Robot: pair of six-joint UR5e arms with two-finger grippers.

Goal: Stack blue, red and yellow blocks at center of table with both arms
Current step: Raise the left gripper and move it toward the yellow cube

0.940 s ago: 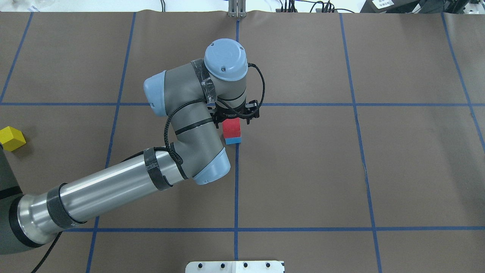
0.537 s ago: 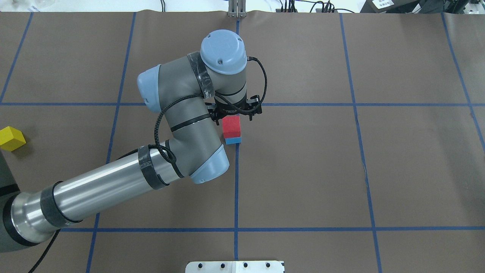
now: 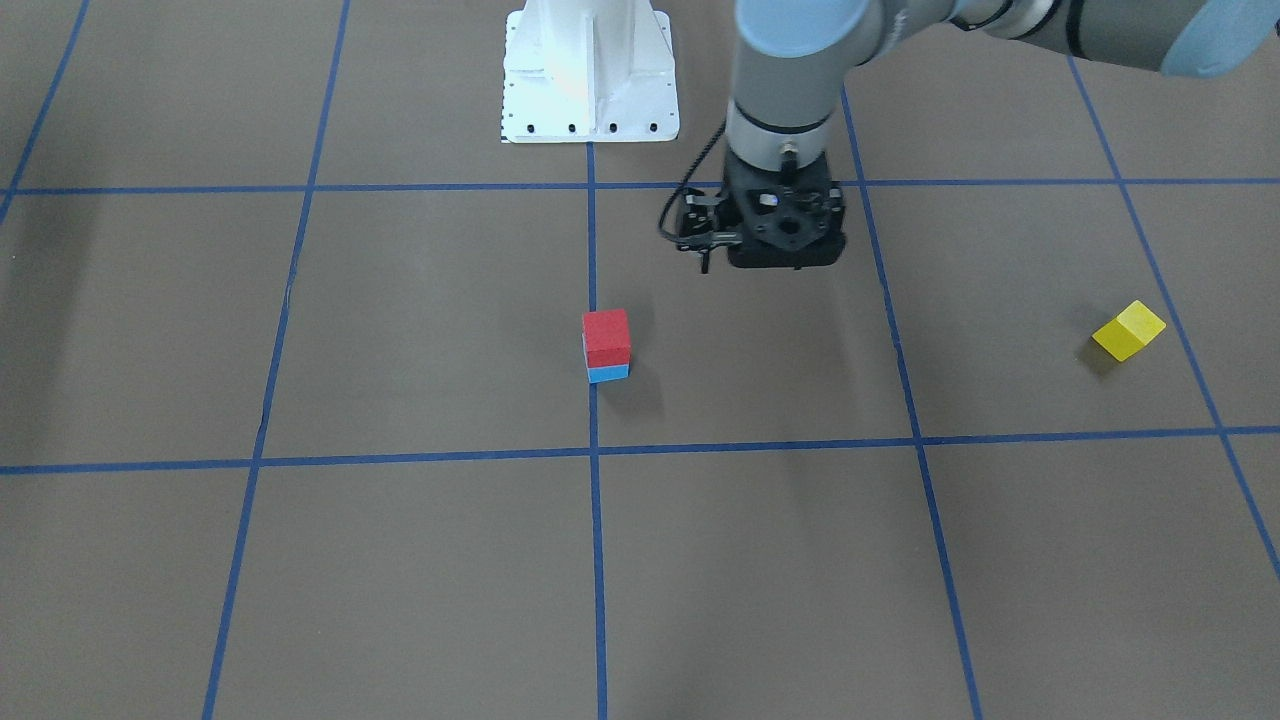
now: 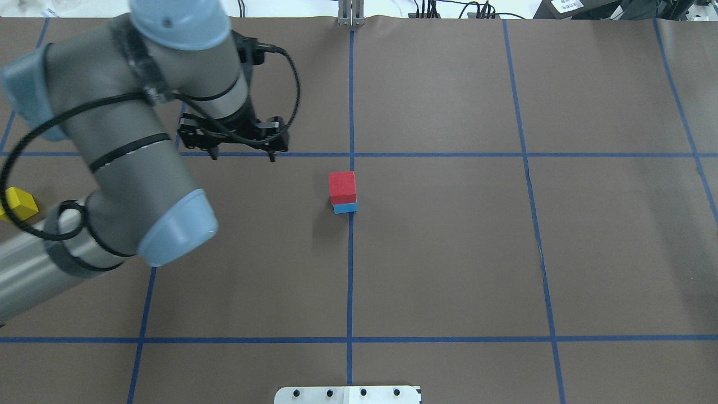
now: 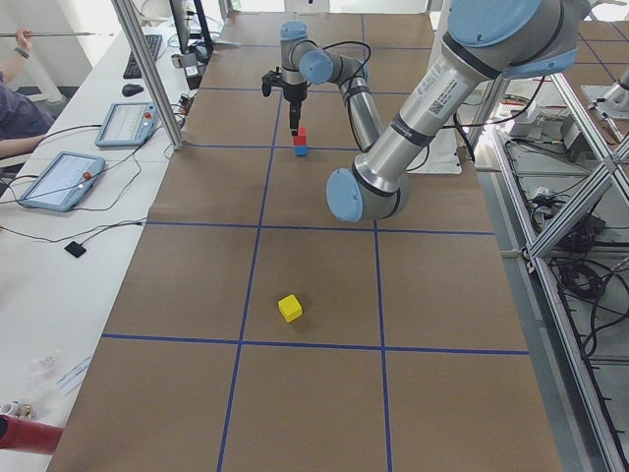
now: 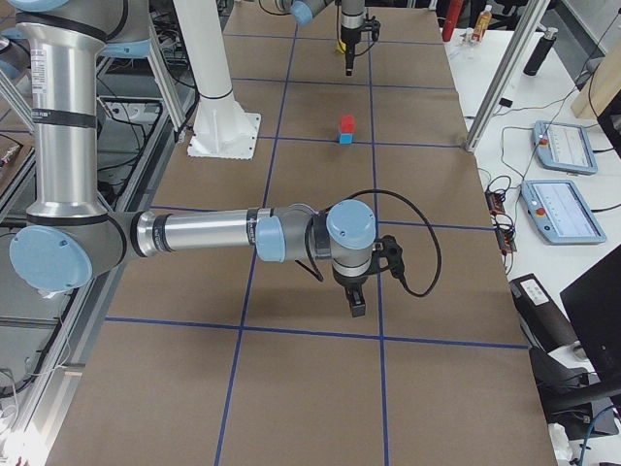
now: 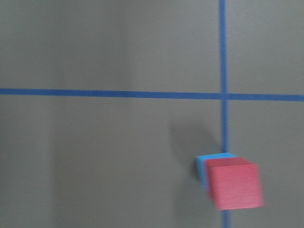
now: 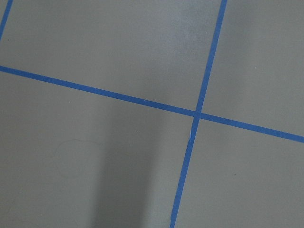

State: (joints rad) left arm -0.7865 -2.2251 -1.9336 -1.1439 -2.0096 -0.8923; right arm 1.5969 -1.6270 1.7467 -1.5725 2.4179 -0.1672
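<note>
left tool [image 4: 243, 157] lifted away, red block [image 4: 342, 187] unmoved

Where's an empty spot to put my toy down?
Right of the middle tape line in the overhead view, the table is all bare paper; so is the row nearest the robot. Avoid the left: the left arm hangs there, with the yellow block beside it. The red block on the blue block stands at the center.
</note>
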